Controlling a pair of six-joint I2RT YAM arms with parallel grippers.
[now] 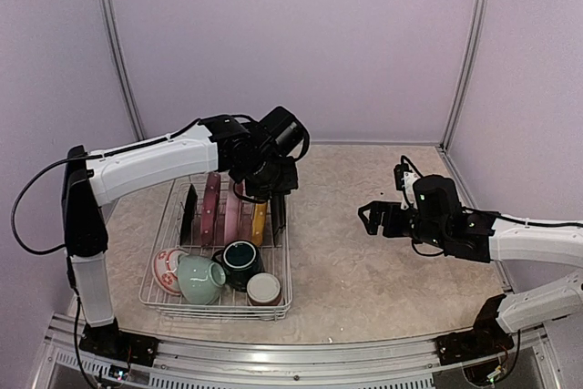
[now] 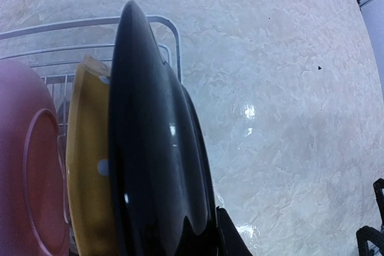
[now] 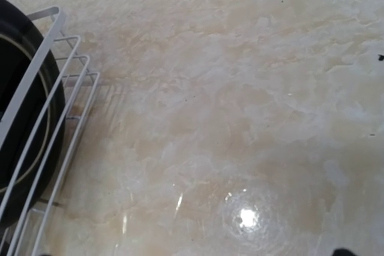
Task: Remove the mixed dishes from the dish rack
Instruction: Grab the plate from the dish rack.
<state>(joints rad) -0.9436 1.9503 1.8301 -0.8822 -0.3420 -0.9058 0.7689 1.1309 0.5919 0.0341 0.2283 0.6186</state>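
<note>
Wire of the dish rack [image 2: 172,28] and the yellow plate [image 2: 87,166] flank the black plate [image 2: 156,148], centre frame; left gripper [image 1: 276,202] pinches its rim; right gripper [image 1: 383,199] gapes.

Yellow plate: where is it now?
Top view: the yellow plate stands in the dish rack's far right part, between a pink plate and the rightmost black plate, under the left hand.

The top camera is looking down from above the near edge over the whole table [image 1: 364,271] and rack [image 1: 209,309]. The left wrist camera is sitting right against a black plate [image 2: 156,148]. The right one is looking low across the table toward the rack's side.
</note>
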